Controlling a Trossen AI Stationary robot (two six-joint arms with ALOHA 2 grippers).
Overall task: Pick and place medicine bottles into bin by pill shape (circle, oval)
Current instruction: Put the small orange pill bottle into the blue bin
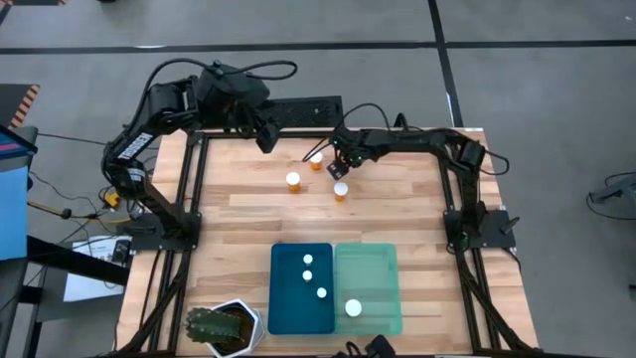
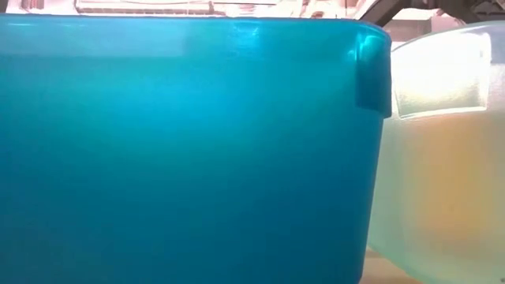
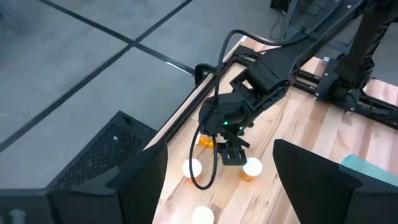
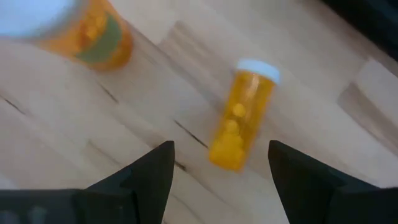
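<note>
Right gripper [image 4: 217, 165] agape (nothing held)

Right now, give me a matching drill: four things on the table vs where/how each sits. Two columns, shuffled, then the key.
Things:
1. dark blue tray
2. mint green tray
3. right pincer
4. potted cactus

Places or states:
A. holds one white-capped bottle
B. open, above the loose bottles at the table's far side
C. holds three white-capped bottles
D. on the near edge, left of the trays

Pairs: 1-C, 2-A, 3-B, 4-D

The right wrist view shows a pill bottle lying on the wood ahead of the open fingers.
</note>
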